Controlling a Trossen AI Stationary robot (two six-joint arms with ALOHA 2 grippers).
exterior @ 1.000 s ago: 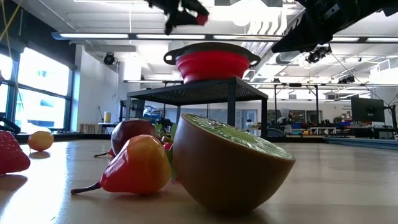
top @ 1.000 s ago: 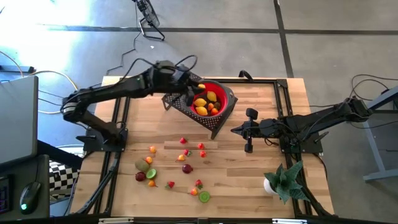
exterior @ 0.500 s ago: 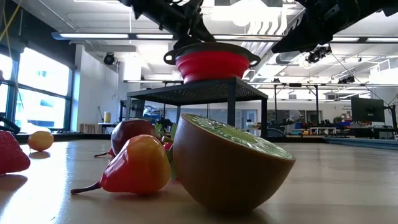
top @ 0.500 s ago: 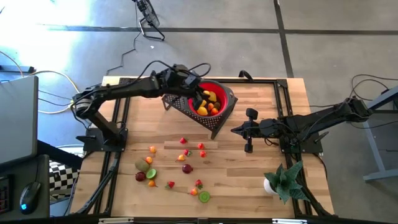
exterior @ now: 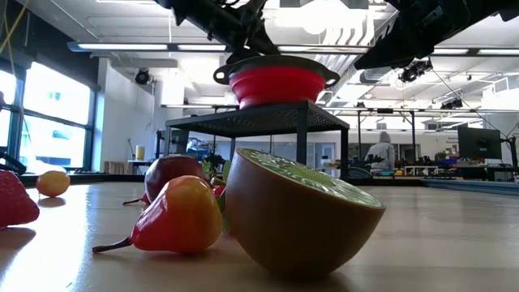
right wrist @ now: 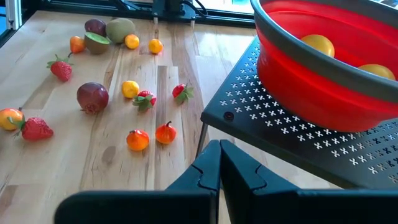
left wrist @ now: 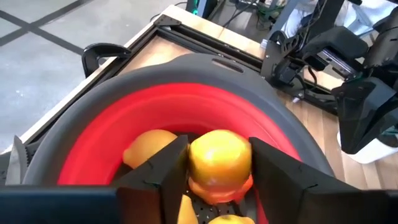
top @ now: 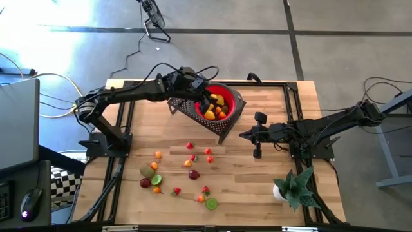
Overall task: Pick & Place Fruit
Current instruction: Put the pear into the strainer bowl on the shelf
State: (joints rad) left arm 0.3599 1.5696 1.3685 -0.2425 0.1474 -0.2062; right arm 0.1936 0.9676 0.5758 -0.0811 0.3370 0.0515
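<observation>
We see a wooden counter [top: 257,193] on a grey floor; a red bowl [top: 233,96] sits on a black perforated stand [top: 222,129] at its far side, several fruits already inside; the left pincer [left wrist: 214,171] hangs over the bowl, fingers parted around a yellow-orange fruit [left wrist: 219,160]; we cannot tell whether they grip it; more fruit [top: 193,174] lies scattered nearer the front; the right pincer [top: 243,135] waits closed beside the stand.
</observation>
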